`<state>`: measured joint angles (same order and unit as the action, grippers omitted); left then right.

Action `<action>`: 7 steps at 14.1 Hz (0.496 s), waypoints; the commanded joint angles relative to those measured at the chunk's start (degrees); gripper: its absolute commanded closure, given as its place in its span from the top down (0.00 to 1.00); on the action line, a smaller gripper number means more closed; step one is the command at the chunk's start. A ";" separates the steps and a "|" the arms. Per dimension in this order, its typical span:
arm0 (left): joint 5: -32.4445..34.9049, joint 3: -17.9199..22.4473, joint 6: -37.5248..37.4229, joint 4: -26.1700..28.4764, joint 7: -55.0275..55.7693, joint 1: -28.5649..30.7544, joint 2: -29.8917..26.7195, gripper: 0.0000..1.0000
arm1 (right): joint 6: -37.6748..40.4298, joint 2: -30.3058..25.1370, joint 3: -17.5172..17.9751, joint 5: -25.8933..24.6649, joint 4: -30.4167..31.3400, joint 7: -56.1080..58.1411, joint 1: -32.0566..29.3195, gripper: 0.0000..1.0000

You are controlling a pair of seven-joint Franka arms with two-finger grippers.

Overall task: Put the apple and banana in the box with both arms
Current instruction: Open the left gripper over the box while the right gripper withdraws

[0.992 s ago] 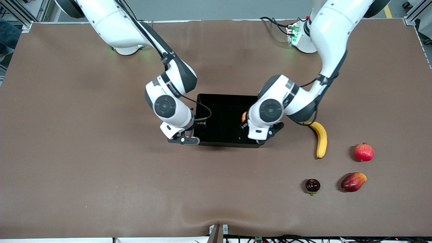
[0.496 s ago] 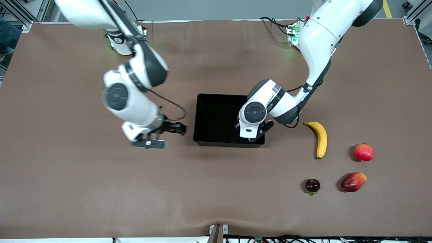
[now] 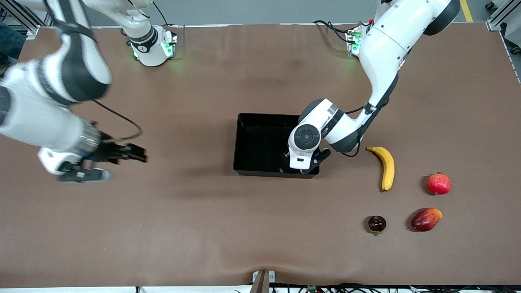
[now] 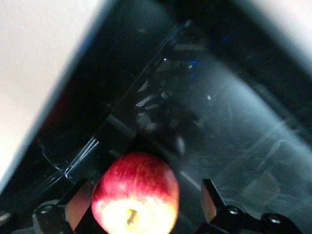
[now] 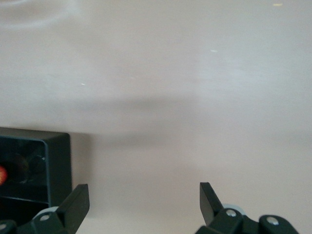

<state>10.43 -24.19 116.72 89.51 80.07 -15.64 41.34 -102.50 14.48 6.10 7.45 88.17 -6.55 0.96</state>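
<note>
The black box (image 3: 256, 140) sits mid-table. My left gripper (image 3: 303, 165) is down inside its corner at the left arm's end, nearest the front camera. In the left wrist view the apple (image 4: 134, 195), red with a yellow patch, rests on the box floor (image 4: 234, 122) between the open fingers of my left gripper (image 4: 144, 183); one finger stands clear of it. The arm hides the apple in the front view. The banana (image 3: 386, 167) lies on the table beside the box, toward the left arm's end. My right gripper (image 3: 81, 176) is open and empty over bare table at the right arm's end (image 5: 144, 187).
A red pomegranate (image 3: 439, 184), a red mango (image 3: 425, 219) and a small dark fruit (image 3: 377, 224) lie near the banana, nearer the front camera. The right wrist view shows the box's corner (image 5: 53, 165).
My right arm has swung away from the box toward its own end of the table. My left gripper has shifted slightly and settled lower in the box.
</note>
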 commanded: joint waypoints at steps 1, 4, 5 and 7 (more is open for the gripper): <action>1.17 0.19 -2.36 -1.43 -0.43 2.88 -7.75 1.00 | 5.44 -6.38 -7.04 0.63 2.10 4.86 0.53 1.00; 0.38 -0.16 -6.58 -3.11 -10.07 9.02 -12.93 1.00 | 9.15 -10.42 -11.37 0.37 2.01 9.01 -1.04 1.00; 0.38 -0.25 -8.59 -2.50 -14.89 11.49 -13.91 1.00 | 10.81 -11.92 -11.37 0.02 2.01 8.92 -2.00 1.00; 1.26 -0.07 -11.34 1.43 -24.13 15.88 -15.14 1.00 | 14.33 -14.73 -11.46 -0.16 2.10 8.57 -3.42 1.00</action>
<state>10.64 -23.90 105.90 86.13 62.59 -3.51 27.33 -90.17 3.56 -5.91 7.43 88.28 1.88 -1.19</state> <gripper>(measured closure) 0.000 0.000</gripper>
